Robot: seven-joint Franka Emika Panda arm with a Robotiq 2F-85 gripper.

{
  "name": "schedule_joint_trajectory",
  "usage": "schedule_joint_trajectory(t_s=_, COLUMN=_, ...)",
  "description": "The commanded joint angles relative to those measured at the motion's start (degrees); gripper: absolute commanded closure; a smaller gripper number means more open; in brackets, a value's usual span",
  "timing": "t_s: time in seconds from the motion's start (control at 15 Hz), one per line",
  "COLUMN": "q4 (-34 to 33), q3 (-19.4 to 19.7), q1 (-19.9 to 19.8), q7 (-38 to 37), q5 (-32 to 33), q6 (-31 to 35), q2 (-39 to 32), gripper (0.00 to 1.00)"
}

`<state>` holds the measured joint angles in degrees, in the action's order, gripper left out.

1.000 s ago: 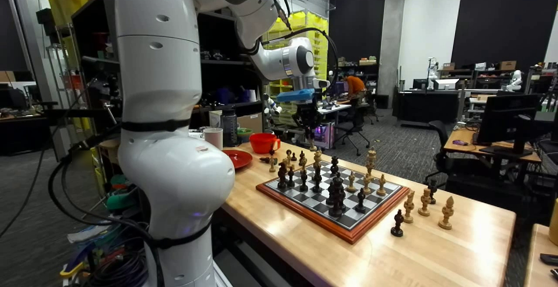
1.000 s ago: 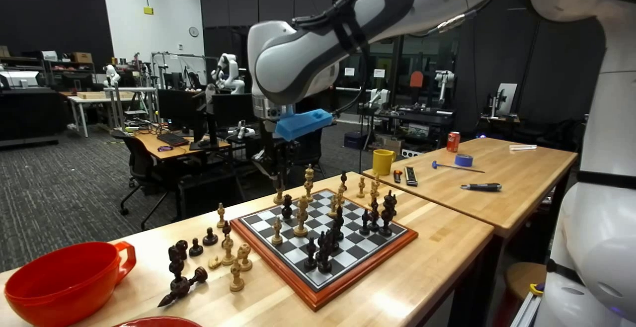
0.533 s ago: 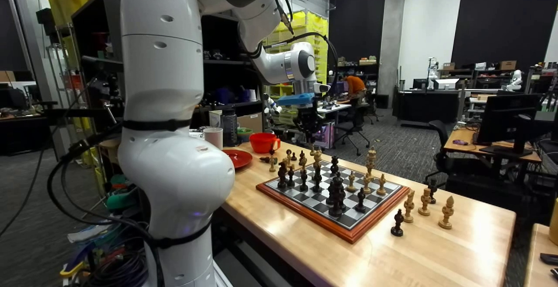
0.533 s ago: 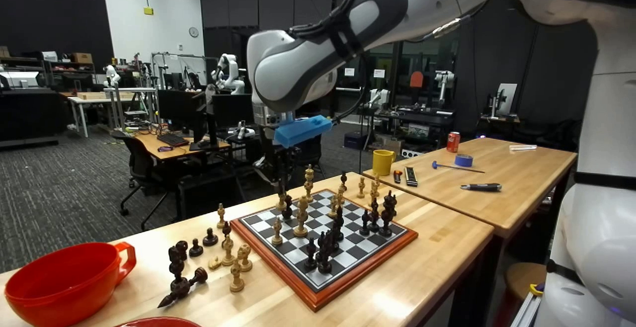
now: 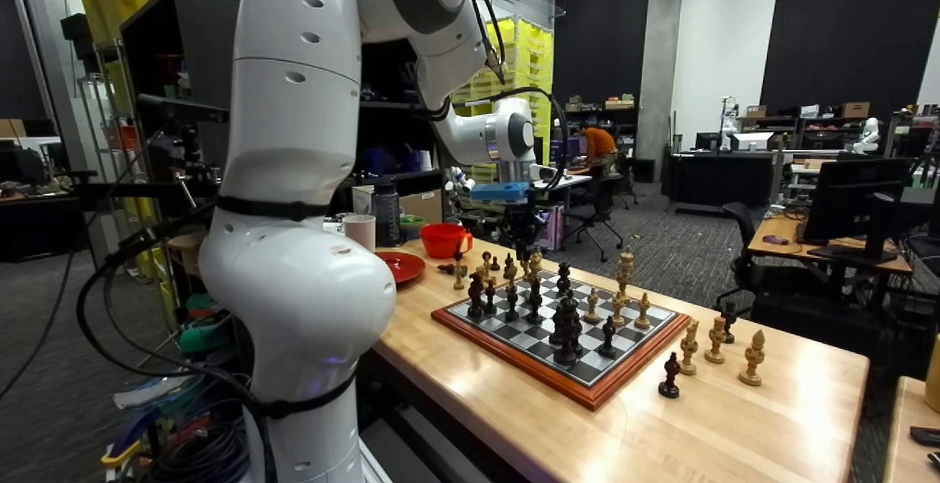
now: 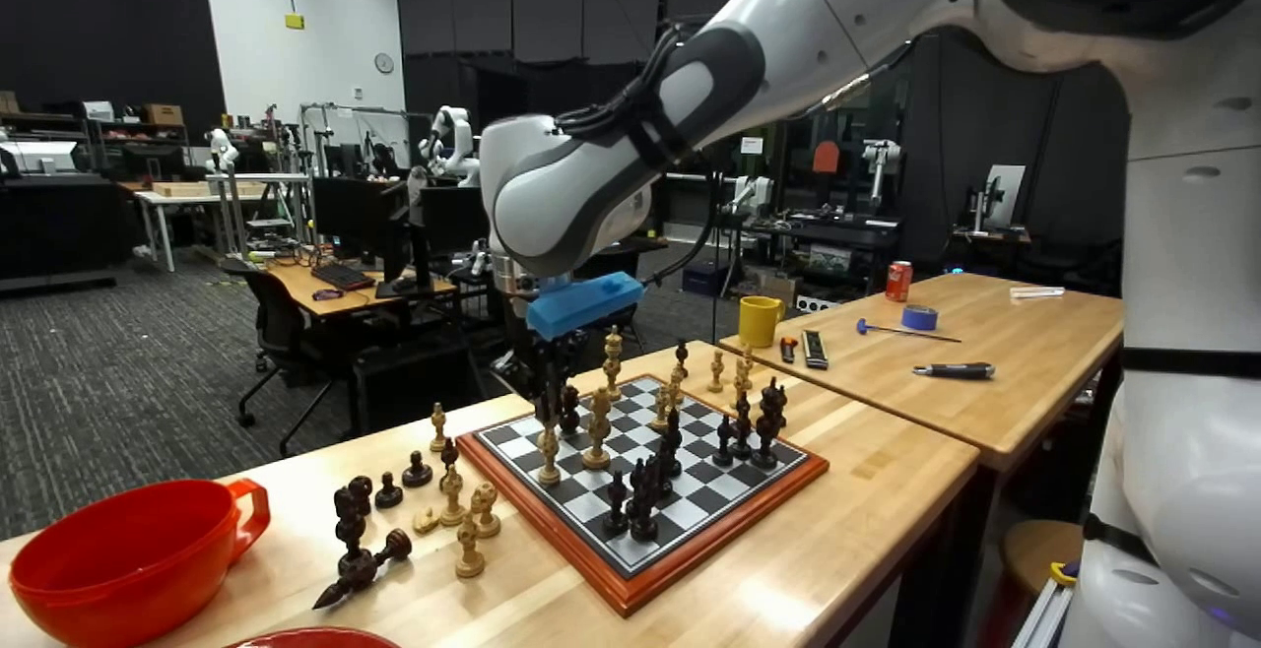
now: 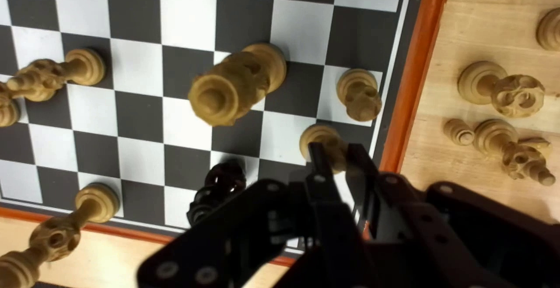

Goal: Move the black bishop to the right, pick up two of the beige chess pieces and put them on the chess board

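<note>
"Grey carpet (image 6: pixel 177 353) lay at the left of an exterior view. Where was the chess board (image 6: pixel 699 495) located?"

"On a pale wooden table (image 6: pixel 867 486), slightly below the centre of that frame. A red bowl (image 6: pixel 128 559) stood at the lower left; a yellow mug (image 6: pixel 757 321) stood on a second table (image 6: pixel 1044 333), right of centre."

"What was the condition of the gripper (image 7: pixel 335 150)?"

"In the wrist view, below and to the right of centre, its two jaws stood close together, pinching one beige piece (image 7: pixel 331 143) between them. That piece was over the chess board, near the edge at the right. Whether its base touched the surface could not be told."

"Which pieces were adjacent?"

"A short beige piece (image 7: pixel 361 97) stood on a light square, just above and to the right. A dark piece (image 7: pixel 218 187) stood to the left of the jaws. A tall beige piece (image 7: pixel 238 84) stood above and left of the frame's centre, and other beige pieces (image 7: pixel 518 93) were at the right, on the table."
</note>
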<state>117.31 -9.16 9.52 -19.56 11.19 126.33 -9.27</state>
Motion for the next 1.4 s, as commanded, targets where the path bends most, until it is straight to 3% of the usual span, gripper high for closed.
schedule_joint_trajectory(t_s=0.0, q4=-1.07, q3=1.31, q1=1.15, q7=-2.65, q5=1.22, q6=1.83, q2=-2.27, gripper=0.96)
schedule_joint_trajectory(t_s=0.4, q4=-1.91, q3=2.77, q1=1.59, q7=-4.34, q5=1.36, q6=2.95, q2=-3.58, gripper=0.96)
schedule_joint_trajectory(t_s=0.47, q4=-2.00, q3=2.88, q1=1.63, q7=-4.43, q5=1.36, q6=3.00, q2=-3.58, gripper=0.84)
schedule_joint_trajectory(t_s=0.53, q4=-1.98, q3=2.99, q1=1.66, q7=-4.49, q5=1.37, q6=3.09, q2=-3.52, gripper=0.58)
schedule_joint_trajectory(t_s=0.73, q4=-1.81, q3=3.04, q1=1.81, q7=-4.36, q5=1.19, q6=3.25, q2=-2.99, gripper=0.47)
schedule_joint_trajectory(t_s=1.2, q4=-0.96, q3=2.38, q1=2.68, q7=-3.54, q5=0.76, q6=3.32, q2=0.29, gripper=0.02)
schedule_joint_trajectory(t_s=1.33, q4=0.05, q3=1.74, q1=3.28, q7=-2.96, q5=0.76, q6=3.14, q2=2.54, gripper=0.00)
